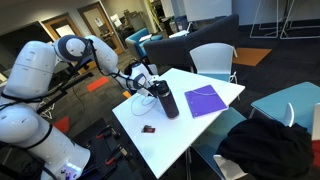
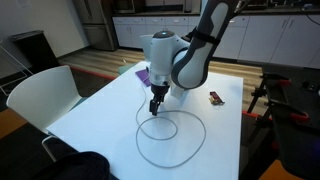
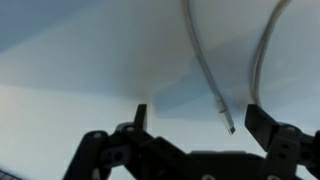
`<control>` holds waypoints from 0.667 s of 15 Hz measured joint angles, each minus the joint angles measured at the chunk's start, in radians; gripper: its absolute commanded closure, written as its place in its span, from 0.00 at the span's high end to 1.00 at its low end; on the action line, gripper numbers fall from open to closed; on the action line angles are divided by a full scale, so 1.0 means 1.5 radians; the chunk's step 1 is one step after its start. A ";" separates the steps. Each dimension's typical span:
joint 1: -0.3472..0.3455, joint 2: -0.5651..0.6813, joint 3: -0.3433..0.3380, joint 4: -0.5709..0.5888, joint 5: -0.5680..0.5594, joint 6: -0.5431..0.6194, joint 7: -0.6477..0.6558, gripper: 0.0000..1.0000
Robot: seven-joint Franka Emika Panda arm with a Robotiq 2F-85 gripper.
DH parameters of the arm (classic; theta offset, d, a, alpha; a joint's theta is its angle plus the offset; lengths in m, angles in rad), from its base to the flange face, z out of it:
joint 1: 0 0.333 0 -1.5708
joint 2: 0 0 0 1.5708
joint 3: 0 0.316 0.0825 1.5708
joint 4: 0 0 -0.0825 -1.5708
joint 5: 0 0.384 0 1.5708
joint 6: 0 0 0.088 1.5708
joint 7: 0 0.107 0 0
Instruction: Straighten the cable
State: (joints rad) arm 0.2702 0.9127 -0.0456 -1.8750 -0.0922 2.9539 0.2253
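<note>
A thin white cable (image 2: 172,163) lies in loose overlapping loops on the white table (image 2: 100,110). My gripper (image 2: 155,104) hangs just above the loops' far side, fingers pointing down. In the wrist view the gripper (image 3: 200,122) is open. The cable's plug end (image 3: 226,122) lies between the two fingers, nearer the right one, with nothing gripping it. A second strand of the cable (image 3: 262,50) curves past at the upper right. In an exterior view the gripper (image 1: 141,82) is at the table's left part.
A black bottle (image 1: 166,100) and a purple notebook (image 1: 205,101) sit on the table behind the gripper. A small dark object (image 2: 216,98) lies near the table's edge. White chairs (image 2: 40,95) and a black bag (image 1: 265,145) surround the table.
</note>
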 measured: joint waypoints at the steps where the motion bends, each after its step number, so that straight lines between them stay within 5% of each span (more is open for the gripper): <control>1: 0.002 0.004 -0.002 0.005 0.000 0.000 0.000 0.74; 3: 0.004 0.011 -0.004 0.013 0.000 0.000 0.000 0.69; 10: 0.010 0.015 -0.006 0.033 0.000 -0.002 0.000 0.17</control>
State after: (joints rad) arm 0.2859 0.9358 -0.0542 -1.8260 -0.0922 2.9507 0.2253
